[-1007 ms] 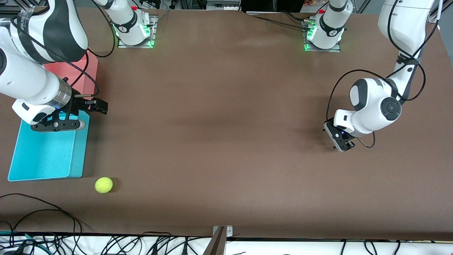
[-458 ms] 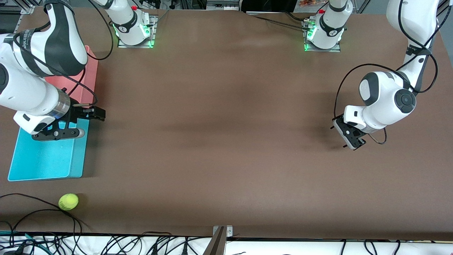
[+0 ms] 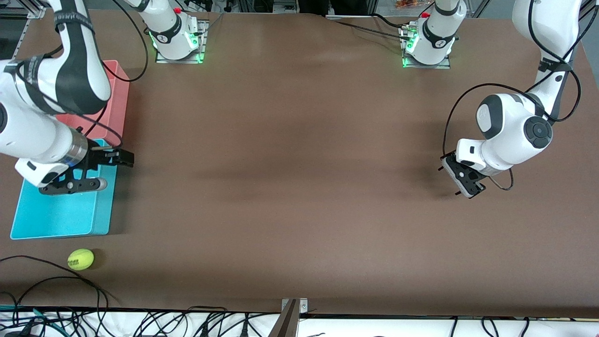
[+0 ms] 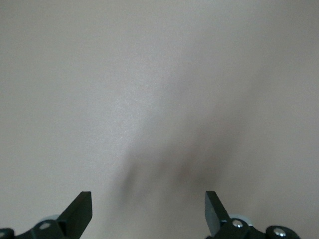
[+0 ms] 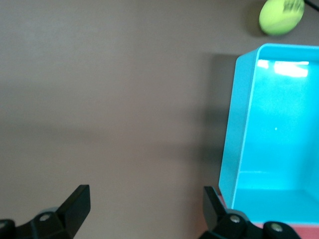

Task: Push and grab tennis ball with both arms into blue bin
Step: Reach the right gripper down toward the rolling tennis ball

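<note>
The tennis ball (image 3: 80, 259) lies on the brown table just outside the blue bin (image 3: 102, 206), nearer to the front camera than the bin's near wall. In the right wrist view the tennis ball (image 5: 281, 16) shows past the corner of the blue bin (image 5: 243, 99), which has nothing in it. My right gripper (image 3: 119, 158) hangs open over the bin's wall on the table-middle side; its fingers (image 5: 75, 201) hold nothing. My left gripper (image 3: 464, 181) waits open over bare table at the left arm's end, with nothing between its fingertips (image 4: 79, 206).
A pink-red bin (image 3: 118, 96) stands against the blue bin, farther from the front camera, partly under the right arm. Black cables (image 3: 47, 280) loop along the table's near edge close to the ball. Both arm bases (image 3: 178, 37) stand at the back.
The ball rolled along the table's near side toward the right arm's end, past the bin's corner. The right gripper shifted along the bin's wall. The left arm drew back slightly, then stopped.
</note>
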Action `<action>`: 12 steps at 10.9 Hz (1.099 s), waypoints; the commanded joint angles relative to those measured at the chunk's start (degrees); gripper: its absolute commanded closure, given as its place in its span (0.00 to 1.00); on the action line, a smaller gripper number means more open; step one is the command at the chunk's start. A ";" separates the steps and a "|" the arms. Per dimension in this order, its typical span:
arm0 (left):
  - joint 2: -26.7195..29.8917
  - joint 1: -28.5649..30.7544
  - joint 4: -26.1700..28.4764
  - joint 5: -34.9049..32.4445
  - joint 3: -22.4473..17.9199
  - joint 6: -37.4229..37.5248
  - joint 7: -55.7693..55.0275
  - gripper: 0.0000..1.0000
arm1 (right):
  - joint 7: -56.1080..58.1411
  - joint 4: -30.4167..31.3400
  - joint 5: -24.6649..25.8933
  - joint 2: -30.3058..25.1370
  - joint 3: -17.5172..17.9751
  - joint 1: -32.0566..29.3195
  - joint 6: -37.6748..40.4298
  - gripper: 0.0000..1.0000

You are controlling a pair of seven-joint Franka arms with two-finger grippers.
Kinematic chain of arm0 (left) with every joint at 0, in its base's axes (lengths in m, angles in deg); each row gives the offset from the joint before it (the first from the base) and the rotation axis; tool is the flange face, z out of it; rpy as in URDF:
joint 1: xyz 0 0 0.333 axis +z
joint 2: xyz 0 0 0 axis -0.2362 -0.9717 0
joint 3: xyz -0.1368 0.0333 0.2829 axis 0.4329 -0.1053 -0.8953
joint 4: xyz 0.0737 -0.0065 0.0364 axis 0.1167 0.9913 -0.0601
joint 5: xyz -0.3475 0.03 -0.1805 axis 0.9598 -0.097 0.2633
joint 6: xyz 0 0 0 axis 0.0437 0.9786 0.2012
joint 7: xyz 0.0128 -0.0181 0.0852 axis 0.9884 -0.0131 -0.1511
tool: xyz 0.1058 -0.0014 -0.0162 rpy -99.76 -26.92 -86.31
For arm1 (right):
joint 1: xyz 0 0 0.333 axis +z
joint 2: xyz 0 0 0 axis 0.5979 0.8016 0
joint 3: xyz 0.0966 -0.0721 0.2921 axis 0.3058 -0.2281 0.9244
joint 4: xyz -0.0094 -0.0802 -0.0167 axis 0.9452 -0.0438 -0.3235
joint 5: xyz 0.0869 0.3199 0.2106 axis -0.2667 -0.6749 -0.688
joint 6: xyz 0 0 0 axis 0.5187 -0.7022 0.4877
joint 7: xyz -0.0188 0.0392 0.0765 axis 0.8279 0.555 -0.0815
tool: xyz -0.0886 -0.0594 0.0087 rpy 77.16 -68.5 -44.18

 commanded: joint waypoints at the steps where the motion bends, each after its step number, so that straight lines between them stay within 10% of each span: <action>1: 1.61 0.59 1.43 1.20 0.14 0.43 1.23 0.00 | 2.64 -2.66 1.38 4.46 0.30 -0.67 -6.72 0.00; 7: 1.61 0.59 1.34 1.20 0.14 0.43 1.23 0.00 | 4.93 -18.05 2.18 22.92 0.30 -0.32 -20.71 0.00; 12: 4.94 1.21 0.99 1.38 0.23 0.51 0.88 0.00 | 4.23 -18.06 17.35 25.92 0.21 -1.10 -30.45 0.00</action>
